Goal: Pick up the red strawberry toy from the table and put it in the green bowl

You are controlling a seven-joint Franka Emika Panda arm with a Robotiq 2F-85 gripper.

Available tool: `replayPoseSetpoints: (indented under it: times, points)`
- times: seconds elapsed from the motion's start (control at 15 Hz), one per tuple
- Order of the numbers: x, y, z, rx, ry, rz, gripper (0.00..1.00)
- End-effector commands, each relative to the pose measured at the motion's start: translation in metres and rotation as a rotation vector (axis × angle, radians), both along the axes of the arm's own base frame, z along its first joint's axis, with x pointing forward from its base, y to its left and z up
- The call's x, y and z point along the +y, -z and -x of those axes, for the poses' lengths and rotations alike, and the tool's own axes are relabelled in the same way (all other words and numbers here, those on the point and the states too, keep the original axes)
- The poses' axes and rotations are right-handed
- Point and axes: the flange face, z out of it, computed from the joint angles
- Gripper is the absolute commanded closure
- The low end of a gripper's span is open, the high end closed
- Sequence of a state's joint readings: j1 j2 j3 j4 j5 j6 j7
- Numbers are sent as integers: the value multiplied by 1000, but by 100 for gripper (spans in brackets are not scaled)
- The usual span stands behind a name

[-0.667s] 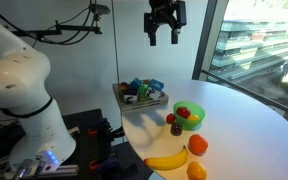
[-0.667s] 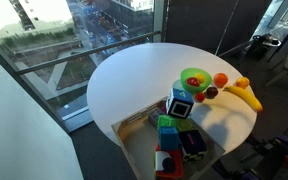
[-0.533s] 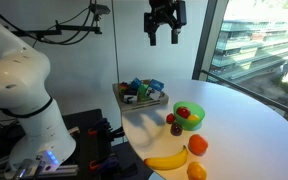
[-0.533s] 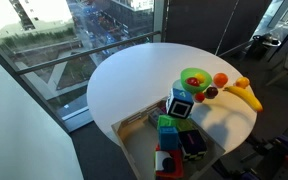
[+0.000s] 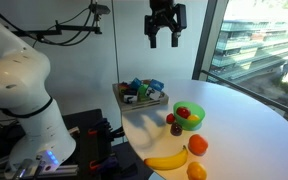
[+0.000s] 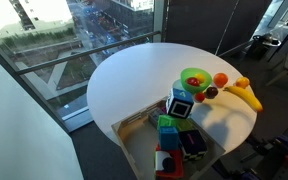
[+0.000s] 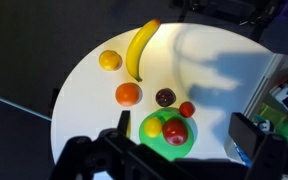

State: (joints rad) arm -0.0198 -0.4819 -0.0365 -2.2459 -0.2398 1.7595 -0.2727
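The red strawberry toy (image 7: 187, 109) lies on the white table just outside the green bowl (image 7: 167, 146). It is small in both exterior views (image 5: 170, 118) (image 6: 201, 98). The bowl (image 5: 191, 122) (image 6: 194, 78) holds a red apple (image 7: 175, 131) and a yellow fruit (image 7: 152, 127). My gripper (image 5: 164, 35) is open and empty, high above the table. In the wrist view its fingers (image 7: 184, 132) frame the bowl from far above.
A maroon piece (image 7: 165, 97) lies beside the strawberry. An orange (image 7: 128, 95), a second orange (image 7: 109, 60) and a banana (image 7: 142, 50) lie beyond it. A pale tray (image 5: 136, 102) of mixed items sits at the table's edge. A window stands behind.
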Motion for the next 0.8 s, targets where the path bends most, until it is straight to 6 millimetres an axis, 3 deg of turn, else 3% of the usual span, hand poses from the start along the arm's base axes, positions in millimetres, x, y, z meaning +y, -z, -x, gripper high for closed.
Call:
replayPoseSetpoints:
  times: [0.0, 0.73]
  points:
    - [-10, 14, -7, -1, 26, -18, 0]
    - [-32, 97, -27, -20, 86, -179, 0]
